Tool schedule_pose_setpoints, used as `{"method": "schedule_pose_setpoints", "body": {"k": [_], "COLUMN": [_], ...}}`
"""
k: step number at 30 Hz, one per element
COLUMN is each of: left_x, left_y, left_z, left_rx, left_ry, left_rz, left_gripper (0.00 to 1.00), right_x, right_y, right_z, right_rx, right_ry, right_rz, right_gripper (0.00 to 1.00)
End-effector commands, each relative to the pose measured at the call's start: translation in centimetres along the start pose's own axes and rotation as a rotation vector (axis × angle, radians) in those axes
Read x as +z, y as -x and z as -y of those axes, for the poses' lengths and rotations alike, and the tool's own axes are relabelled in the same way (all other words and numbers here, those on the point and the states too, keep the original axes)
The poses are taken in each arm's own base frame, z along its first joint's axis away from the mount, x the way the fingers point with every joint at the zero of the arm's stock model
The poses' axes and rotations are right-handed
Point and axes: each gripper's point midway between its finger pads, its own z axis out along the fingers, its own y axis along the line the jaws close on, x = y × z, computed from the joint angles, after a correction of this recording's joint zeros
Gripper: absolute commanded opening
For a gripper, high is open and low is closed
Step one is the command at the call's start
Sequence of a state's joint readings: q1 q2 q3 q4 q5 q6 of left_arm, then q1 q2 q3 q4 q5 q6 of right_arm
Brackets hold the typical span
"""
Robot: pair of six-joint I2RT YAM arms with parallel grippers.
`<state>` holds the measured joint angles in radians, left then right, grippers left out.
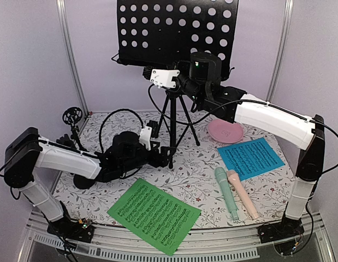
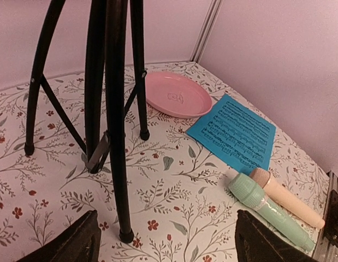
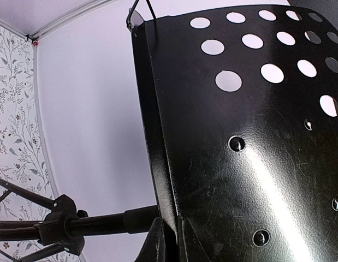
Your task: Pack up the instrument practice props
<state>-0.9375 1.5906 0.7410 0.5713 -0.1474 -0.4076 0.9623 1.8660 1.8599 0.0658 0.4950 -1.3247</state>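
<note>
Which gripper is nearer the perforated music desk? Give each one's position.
Right. The right gripper sits at the music desk's lower edge; the left gripper is low, beside the tripod legs.

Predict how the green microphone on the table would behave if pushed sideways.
The green microphone would probably roll: its body looks round and it lies on its side. It would likely nudge the pink microphone right beside it. It looks like hard plastic, so it should not bend.
</note>
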Motion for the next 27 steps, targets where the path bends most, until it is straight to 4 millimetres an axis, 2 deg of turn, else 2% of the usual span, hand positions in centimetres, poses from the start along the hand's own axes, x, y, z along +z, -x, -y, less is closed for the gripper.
{"method": "schedule_pose_setpoints", "body": {"k": [1,4,6,9,14,16,20,23,25,27], "left_x": [1.9,3.6,4.6,5.4,6.9,7.2,7.6,7.7,7.6,7.4], "left_y": [4.6,6.4,7.3,8.4,8.4,8.3,8.0,8.0,8.3,8.8], "left_z": [0.0,-0.4,-1.4,-1.9,-2.3,-2.5,-2.3,-2.1,-1.8,-1.4], "left_rx": [0.074,0.101,0.110,0.139,0.198,0.206,0.220,0.230,0.242,0.253], "left_ry": [0.046,0.030,0.045,0.047,0.074,0.081,0.064,0.056,0.047,0.038], "left_rz": [0.121,0.145,0.149,0.172,0.179,0.188,0.197,0.203,0.210,0.226], "left_gripper": [0.87,0.87,0.85,0.80,0.73,0.63,0.51,0.35,0.20,0.12], "right_x": [-1.1,-1.8,-2.1,-2.2,-2.5,-2.6,-2.7,-3.0,-3.1,-3.2], "right_y": [1.3,1.8,2.1,2.3,3.3,3.4,3.5,3.5,3.5,3.7], "right_z": [2.9,4.2,4.7,5.3,6.3,6.6,6.5,7.0,7.3,7.6], "right_rx": [0.145,0.161,0.170,0.181,0.208,0.214,0.220,0.227,0.232,0.237], "right_ry": [-0.043,-0.058,-0.063,-0.072,-0.087,-0.091,-0.084,-0.086,-0.090,-0.094], "right_rz": [0.027,0.035,0.042,0.046,0.074,0.078,0.083,0.090,0.092,0.099], "right_gripper": [0.00,0.00,0.00,0.00,0.00,0.00,0.00,0.00,0.00,0.00]}}
